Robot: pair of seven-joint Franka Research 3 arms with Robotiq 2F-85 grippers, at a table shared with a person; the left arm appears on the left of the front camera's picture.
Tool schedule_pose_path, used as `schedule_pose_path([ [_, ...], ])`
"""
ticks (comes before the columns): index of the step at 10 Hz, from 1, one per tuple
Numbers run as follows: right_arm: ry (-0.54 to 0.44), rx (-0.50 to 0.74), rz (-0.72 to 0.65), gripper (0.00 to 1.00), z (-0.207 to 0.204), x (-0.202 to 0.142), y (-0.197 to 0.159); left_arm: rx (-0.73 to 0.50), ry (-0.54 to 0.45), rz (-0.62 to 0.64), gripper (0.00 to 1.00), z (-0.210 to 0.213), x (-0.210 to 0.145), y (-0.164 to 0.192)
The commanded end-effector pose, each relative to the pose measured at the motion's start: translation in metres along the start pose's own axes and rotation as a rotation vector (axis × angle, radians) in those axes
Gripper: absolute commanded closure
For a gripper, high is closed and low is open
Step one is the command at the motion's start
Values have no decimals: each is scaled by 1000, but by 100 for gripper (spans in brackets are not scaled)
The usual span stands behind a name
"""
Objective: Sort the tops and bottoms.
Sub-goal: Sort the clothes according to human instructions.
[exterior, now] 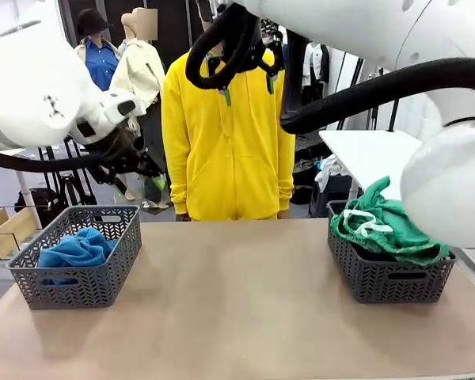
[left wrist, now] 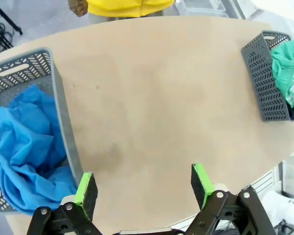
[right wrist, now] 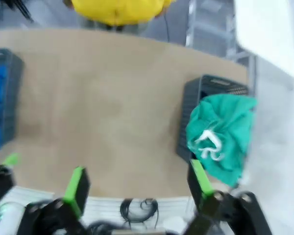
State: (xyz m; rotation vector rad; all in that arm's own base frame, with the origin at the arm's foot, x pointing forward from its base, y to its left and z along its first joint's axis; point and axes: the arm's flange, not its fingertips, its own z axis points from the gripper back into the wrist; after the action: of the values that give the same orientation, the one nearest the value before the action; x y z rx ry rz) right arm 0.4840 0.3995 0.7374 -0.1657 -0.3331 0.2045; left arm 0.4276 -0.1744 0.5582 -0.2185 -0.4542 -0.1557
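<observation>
Shorts [exterior: 384,226] lay in your right basket [exterior: 388,277], shirt [exterior: 77,249] in the left; both grippers [left wrist: 144,188] [right wrist: 137,188] hung open over bare surface [exterior: 237,301].

Your front camera sits high behind the near edge of the desk [exterior: 237,301], facing a person [exterior: 226,134] across it. Both wrist cameras look steeply down from high above that edge. All three share the desktop, the blue-filled basket [left wrist: 59,112] and the green-filled basket [right wrist: 191,117].
</observation>
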Motion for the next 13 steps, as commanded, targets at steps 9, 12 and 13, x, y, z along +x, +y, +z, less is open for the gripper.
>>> schedule_pose_path([
  [9, 195, 95, -72, 0, -69, -68, 12, 10, -33, -53, 0, -16, -8, 22],
  [12, 49, 6, -154, 0, -120, -106, -23, 53, -47, -111, 0, -24, -17, 11],
  [13, 77, 19, -228, 0, -133, -125, -36, 71, -32, -149, 0, -34, -16, -3],
])
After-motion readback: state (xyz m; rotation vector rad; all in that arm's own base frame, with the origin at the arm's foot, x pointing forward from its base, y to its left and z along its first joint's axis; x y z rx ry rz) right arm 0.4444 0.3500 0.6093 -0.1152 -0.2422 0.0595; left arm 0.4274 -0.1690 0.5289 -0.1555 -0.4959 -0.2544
